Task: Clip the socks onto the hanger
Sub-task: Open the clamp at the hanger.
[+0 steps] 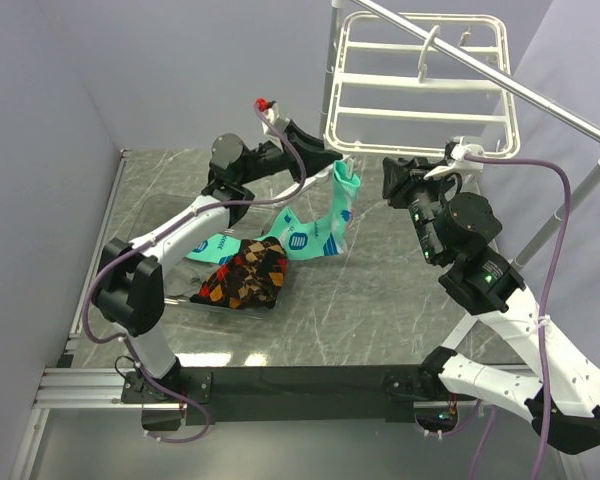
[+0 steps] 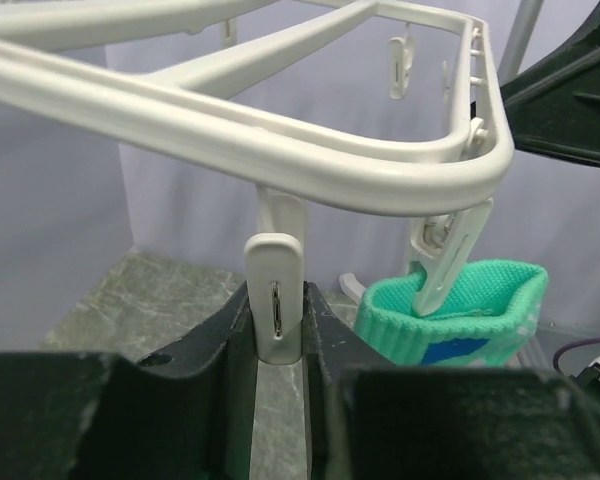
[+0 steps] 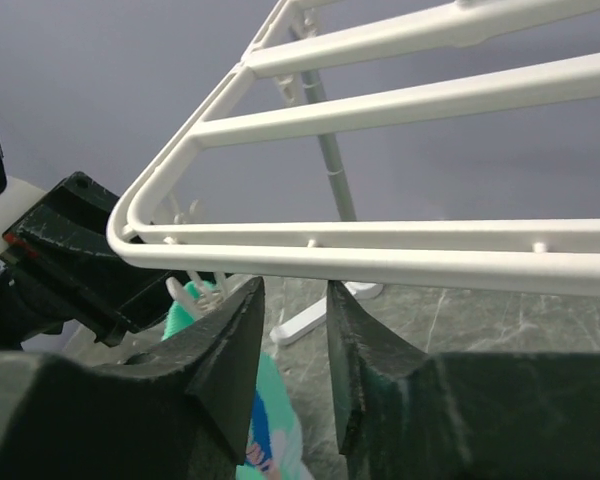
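the counter (image 1: 380,300) is a flat slab of grey stone-look surface with pale veins. over its far edge, toward the far right corner, the hanger (image 1: 410,113) hangs from a slanting silver pole (image 1: 500,76): a white plastic rectangle with rounded corners, smooth parallel cross bars and small clips under its rim.

the left arm reaches from the near left corner up to the hanger's near left corner. its left gripper (image 1: 330,160) is closed around a hanging clip (image 2: 276,290), the dark matte fingers (image 2: 325,335) pressed against both flat sides of it. the right arm rises from the near right corner, and the right gripper (image 1: 388,180) sits just under the hanger's near rim (image 3: 380,262). its fingers (image 3: 230,340) stand a little apart with nothing between them.

toward the left edge, about midway back, lies what looks like a shallow clear tray (image 1: 195,300), though its outline is hard to trace. on it rests a bunched heap of argyle socks (image 1: 245,272), soft knit in black, red, orange and brown diamonds. a flat mint-green sock (image 1: 215,247) with blue marks lies beside the heap, on its far side; whether it lies inside the tray i cannot tell.

a second mint sock (image 1: 342,205) dangles from the hanger's near left corner. a white peg-shaped clip (image 2: 445,265) pinches its ribbed cuff (image 2: 460,310), just beside the clip the left gripper holds.
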Robot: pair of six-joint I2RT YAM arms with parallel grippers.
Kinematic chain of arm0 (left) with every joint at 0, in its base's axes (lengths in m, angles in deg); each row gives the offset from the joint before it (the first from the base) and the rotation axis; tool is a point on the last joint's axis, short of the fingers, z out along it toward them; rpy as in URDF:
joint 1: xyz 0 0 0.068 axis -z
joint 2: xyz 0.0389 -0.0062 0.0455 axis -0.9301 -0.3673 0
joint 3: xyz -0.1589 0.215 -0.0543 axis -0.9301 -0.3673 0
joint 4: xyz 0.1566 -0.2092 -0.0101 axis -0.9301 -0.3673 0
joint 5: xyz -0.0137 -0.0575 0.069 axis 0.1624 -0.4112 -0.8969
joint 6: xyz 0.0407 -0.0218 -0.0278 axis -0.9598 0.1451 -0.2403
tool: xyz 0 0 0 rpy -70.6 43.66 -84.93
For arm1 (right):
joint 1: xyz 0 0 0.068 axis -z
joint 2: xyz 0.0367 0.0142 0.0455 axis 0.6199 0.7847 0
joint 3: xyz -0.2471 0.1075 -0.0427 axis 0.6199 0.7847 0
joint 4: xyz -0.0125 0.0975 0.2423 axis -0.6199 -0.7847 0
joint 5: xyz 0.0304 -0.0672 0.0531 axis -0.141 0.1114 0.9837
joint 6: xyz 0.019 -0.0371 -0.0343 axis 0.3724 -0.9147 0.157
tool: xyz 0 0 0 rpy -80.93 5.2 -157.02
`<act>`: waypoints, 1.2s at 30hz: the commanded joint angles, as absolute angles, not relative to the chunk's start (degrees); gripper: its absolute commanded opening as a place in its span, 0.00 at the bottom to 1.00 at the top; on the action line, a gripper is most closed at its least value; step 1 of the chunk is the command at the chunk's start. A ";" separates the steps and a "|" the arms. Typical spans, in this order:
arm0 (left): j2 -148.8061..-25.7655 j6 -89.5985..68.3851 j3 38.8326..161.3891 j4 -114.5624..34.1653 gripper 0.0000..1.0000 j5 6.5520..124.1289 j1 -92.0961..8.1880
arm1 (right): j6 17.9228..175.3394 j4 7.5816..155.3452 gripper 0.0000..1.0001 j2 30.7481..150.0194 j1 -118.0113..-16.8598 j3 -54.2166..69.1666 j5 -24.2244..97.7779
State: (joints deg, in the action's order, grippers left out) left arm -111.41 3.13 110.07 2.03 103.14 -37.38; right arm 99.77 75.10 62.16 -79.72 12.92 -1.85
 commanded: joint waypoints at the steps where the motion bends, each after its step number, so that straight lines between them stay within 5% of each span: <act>1: -104.71 1.99 105.31 5.33 0.01 97.87 -35.50 | 101.68 72.40 0.40 60.64 -79.18 10.25 2.49; 21: -96.16 -4.34 96.32 1.65 0.01 70.72 -21.53 | 107.75 64.92 0.55 58.61 -79.27 5.68 28.69; 36: -98.54 -7.60 98.95 1.73 0.01 65.43 -15.90 | 105.46 62.46 0.57 59.23 -79.35 5.68 23.87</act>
